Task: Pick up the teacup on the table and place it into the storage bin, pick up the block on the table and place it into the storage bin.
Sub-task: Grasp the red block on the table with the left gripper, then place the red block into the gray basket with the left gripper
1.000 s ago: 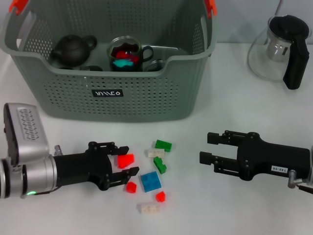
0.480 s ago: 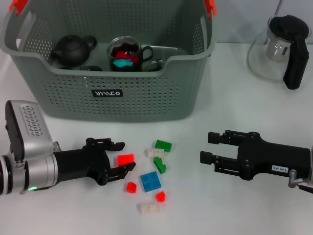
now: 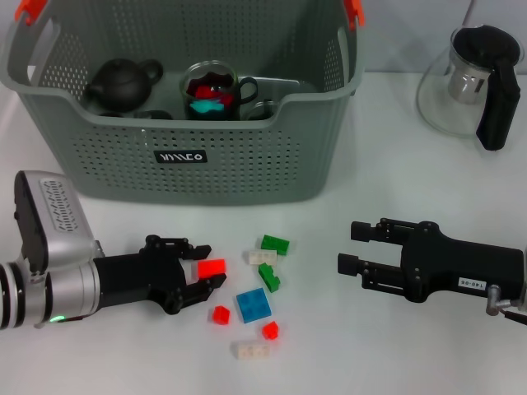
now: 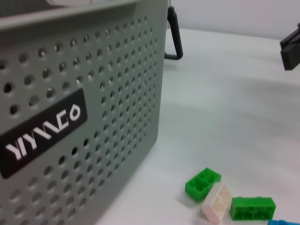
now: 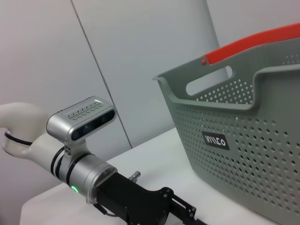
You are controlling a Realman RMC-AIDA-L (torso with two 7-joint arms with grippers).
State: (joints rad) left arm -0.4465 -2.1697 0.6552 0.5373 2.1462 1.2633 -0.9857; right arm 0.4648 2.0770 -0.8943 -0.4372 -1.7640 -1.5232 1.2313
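Left gripper: low over the surface, in front of the storage bin; jaws are spread slightly wider than the red block framed between them; whether they touch it cannot be told.
Right gripper: held level above the surface, well apart from the blocks; jaws are spread and nothing is held.
Red block: between the left jaws, at the left edge of the block cluster.
Loose blocks: a small red block and a blue block just beside the left gripper; a green block touching a white block; a second green block; another small red block and another white block nearest the robot.
Storage bin: grey perforated basket with orange-red handle clips; a black label with stylised white lettering is seen on the near wall, not clearly legible.
Teacup: glass, inside the bin, with red and teal pieces in it.
Teapot: dark, inside the bin, left of the teacup.
Glass pitcher: black-handled, on the surface right of the bin.
Right gripper label: small white tag, unreadable.
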